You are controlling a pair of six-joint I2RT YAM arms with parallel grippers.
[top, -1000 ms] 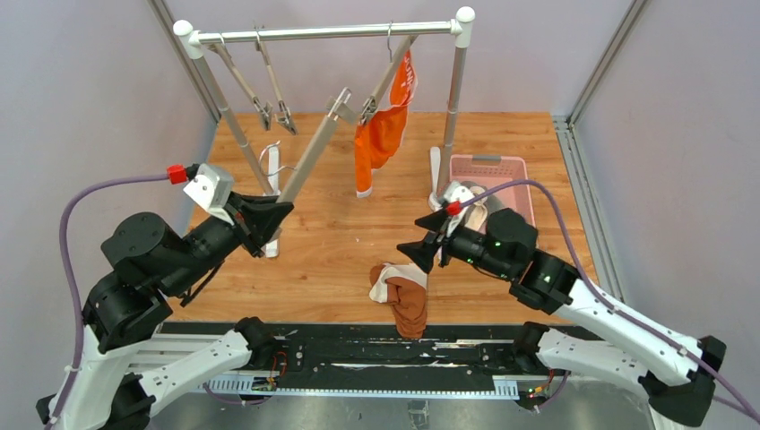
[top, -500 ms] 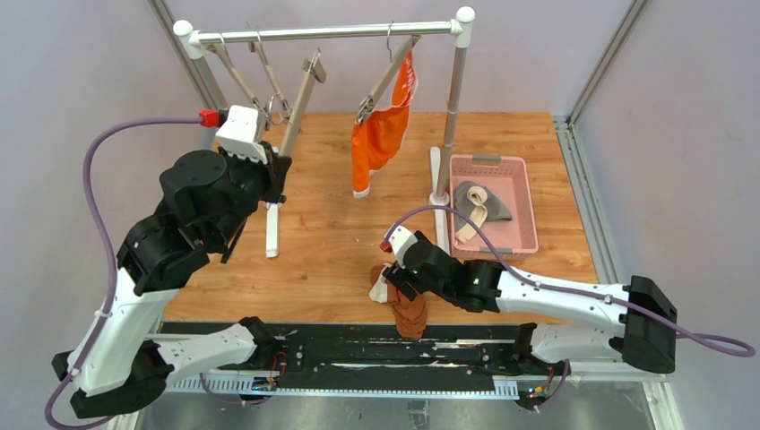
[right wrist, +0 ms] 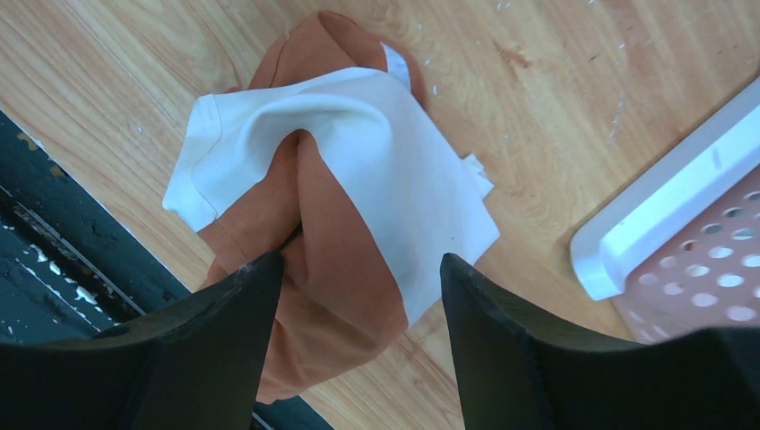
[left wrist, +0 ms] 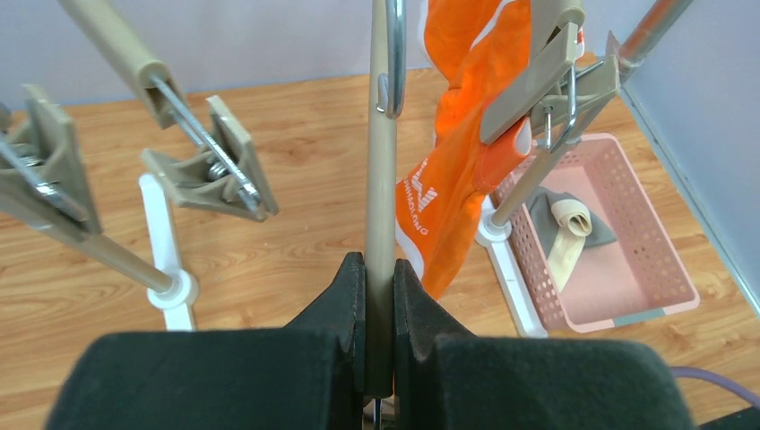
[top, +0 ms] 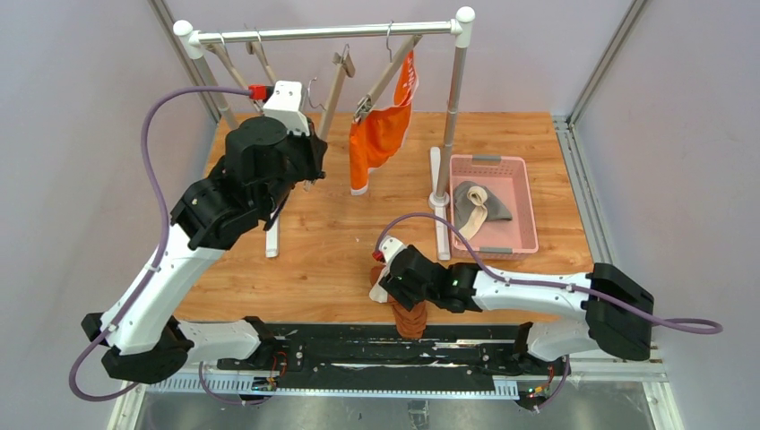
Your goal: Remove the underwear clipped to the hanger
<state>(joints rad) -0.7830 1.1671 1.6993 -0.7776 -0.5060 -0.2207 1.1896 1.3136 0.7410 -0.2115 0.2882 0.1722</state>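
Note:
The bright orange underwear (top: pixel 381 134) hangs from a clip hanger on the rack; it also shows in the left wrist view (left wrist: pixel 457 170). My left gripper (top: pixel 314 148) is raised by the rack and shut on the beige bar of an empty hanger (left wrist: pixel 384 179), held between its fingers (left wrist: pixel 354 296). The rust-brown underwear (top: pixel 408 309) lies crumpled at the table's front edge, its white inner side up (right wrist: pixel 394 161). My right gripper (right wrist: pixel 358 260) is open just above it, jaws either side of a brown fold. The grey-beige underwear (top: pixel 479 202) lies in the pink basket.
The pink basket (top: pixel 524 179) stands at the right, beside the rack's white foot (right wrist: pixel 663 215). The rack rail (top: pixel 327 34) carries further empty clip hangers (left wrist: pixel 211 170) at the left. The black front rail runs right below the brown briefs.
My left arm has swung back and right, carrying the hanger bar along. My right gripper has moved down over the rust-brown briefs.

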